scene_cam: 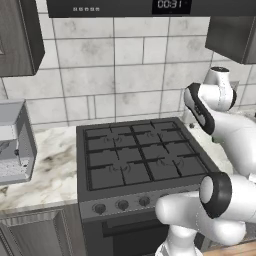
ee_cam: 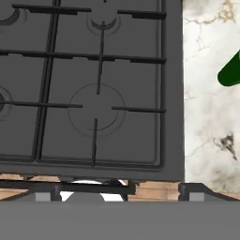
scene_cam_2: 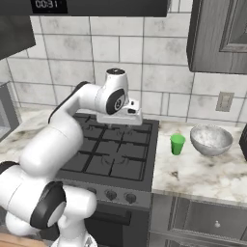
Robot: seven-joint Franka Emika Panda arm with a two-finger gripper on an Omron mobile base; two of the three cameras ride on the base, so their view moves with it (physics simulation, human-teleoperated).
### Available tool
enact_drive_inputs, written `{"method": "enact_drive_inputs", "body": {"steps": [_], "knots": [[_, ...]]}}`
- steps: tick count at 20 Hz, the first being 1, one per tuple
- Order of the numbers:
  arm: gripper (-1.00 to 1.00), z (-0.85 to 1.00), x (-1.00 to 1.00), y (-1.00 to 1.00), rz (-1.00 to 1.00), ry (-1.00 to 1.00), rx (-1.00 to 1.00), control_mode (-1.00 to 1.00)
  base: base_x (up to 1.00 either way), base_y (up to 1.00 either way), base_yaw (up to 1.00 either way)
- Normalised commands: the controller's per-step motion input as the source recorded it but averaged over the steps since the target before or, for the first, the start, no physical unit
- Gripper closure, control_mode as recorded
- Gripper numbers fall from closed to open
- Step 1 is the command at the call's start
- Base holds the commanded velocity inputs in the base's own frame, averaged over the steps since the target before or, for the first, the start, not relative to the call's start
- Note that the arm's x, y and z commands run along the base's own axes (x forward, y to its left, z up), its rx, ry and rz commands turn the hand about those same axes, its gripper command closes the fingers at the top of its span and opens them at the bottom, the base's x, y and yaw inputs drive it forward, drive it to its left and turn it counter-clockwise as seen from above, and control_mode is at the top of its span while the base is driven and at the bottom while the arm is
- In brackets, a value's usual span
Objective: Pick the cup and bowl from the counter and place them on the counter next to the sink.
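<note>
Claw (scene_cam_2: 119, 121) hangs over front right of the black stove top (scene_cam_2: 113, 149), jaws spread wide, nothing between them; in right base view it sits under the white wrist, tips hard to make out. Hand view looks straight down on burner grates, w/ two dark finger tips (ee_cam: 44, 193) at bottom edge, well apart.

Writing: digital clock on dark hood panel above stove reads 00:31 (scene_cam: 170, 4); also seen in right base view. Row of small pale marks on the same panel, too small to read.

Surface & room: white marble counter (scene_cam_2: 207, 176) w/ grey-brown veins runs either side of stove, over dark grey panelled cabinets (scene_cam_2: 202, 219). Pale square-tile wall (scene_cam: 115, 70) behind. Dark wall cabinets upper left and upper right. Wall socket (scene_cam_2: 224, 102) on tiles right of stove. Grey box-like appliance (scene_cam: 15, 142) on counter left of stove. Knobs (scene_cam: 122, 204) along stove front.

Cup (scene_cam_2: 177, 144): small green tumbler, upright, mouth up, long axis vertical, on counter just right of stove edge. In hand view only a dark green edge of it shows at right. Bowl (scene_cam_2: 211, 139): wide, mottled grey-white, upright, opening up, near cup on its right, apart from it, closer to wall. Claw well apart from both.
</note>
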Motion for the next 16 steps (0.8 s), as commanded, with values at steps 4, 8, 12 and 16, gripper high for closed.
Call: {"method": "enact_drive_inputs", "body": {"steps": [4,8,12,16], "knots": [[-1.00,-0.21,0.30,-0.42,0.00,0.00,0.00,-1.00,0.00,0.00,0.00],[-1.00,-0.15,0.30,-0.40,0.00,0.00,0.00,-1.00,0.00,0.00,0.00],[-1.00,-0.09,0.28,-0.37,0.00,0.00,0.00,-1.00,0.00,0.00,0.00],[-1.00,-0.15,0.27,-0.43,0.00,0.00,0.00,-1.00,0.00,0.00,0.00]]}}
